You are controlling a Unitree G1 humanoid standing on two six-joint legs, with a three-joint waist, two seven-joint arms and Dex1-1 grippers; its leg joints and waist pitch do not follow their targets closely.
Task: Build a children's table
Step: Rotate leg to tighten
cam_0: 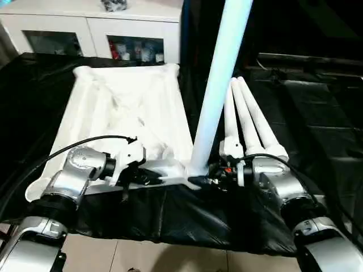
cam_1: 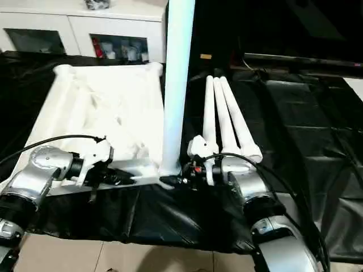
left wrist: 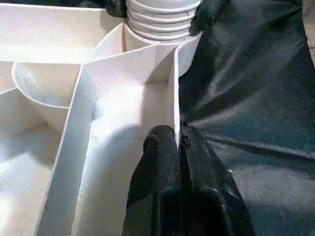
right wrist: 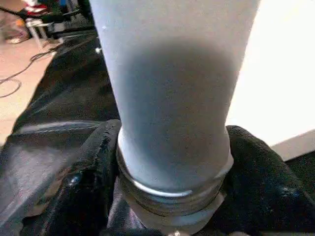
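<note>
Left eye view: the white tabletop [cam_0: 127,107] lies upside down on a black sheet [cam_0: 306,113], with its rim pointing up.
Standing leg: one long white leg [cam_0: 218,85] stands straight up in the tabletop's near right corner socket.
Other legs: three more white legs [cam_0: 249,122] lie side by side on the sheet, just to the right of the standing leg.
Left arm: the silver forearm reaches in from the left, and the left gripper [cam_0: 148,177] points sideways along the near rim.
Left fingers: pressed tight together on the thin rim wall; one black finger [left wrist: 157,177] is inside the wall and the other is outside.
Right arm: the silver forearm comes in from the right, and the right gripper [cam_0: 211,180] points sideways at the bottom of the standing leg.
Right fingers: partly open, one black finger [right wrist: 91,182] on each side of the leg's bottom end, touching it.
Room: a white cabinet [cam_0: 91,25] with glass doors stands behind the sheet, and pale floor shows in front.
Left wrist view: shows the ribs under the tabletop and the leg's ridged end [left wrist: 162,14] sitting in the socket.
Right wrist view: shows a ring around the leg's bottom end, close up.
</note>
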